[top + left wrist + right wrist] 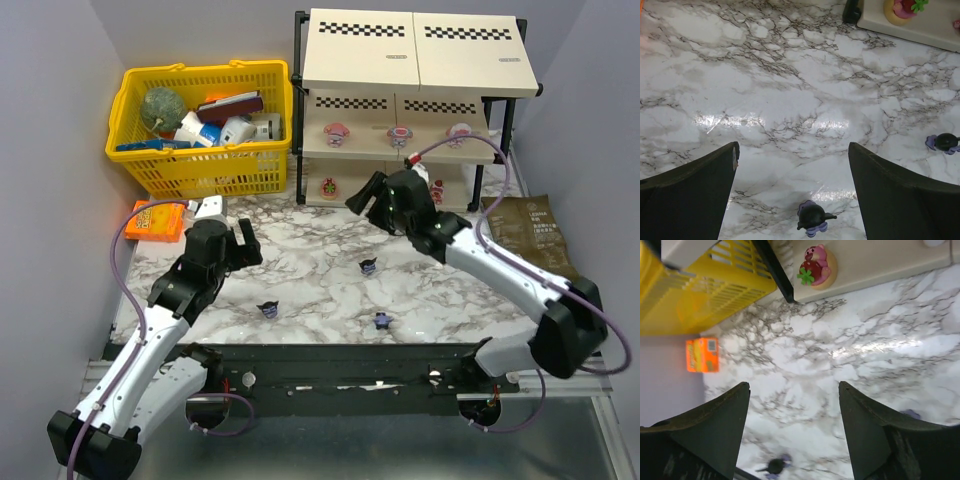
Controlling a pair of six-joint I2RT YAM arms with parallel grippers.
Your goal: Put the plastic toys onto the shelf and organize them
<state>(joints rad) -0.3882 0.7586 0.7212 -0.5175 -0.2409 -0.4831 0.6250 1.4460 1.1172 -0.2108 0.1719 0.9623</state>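
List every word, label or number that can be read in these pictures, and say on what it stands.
No text can be read with certainty.
On the brown pouch: pale print, too small to read.
On the orange box: print too blurred to read.
On the packs in the yellow basket: labels too small to read.

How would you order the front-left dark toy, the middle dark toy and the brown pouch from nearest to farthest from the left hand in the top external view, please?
1. front-left dark toy: just beside the left hand, towards the arm bases.
2. middle dark toy: further right, near the centre.
3. brown pouch: far right edge.
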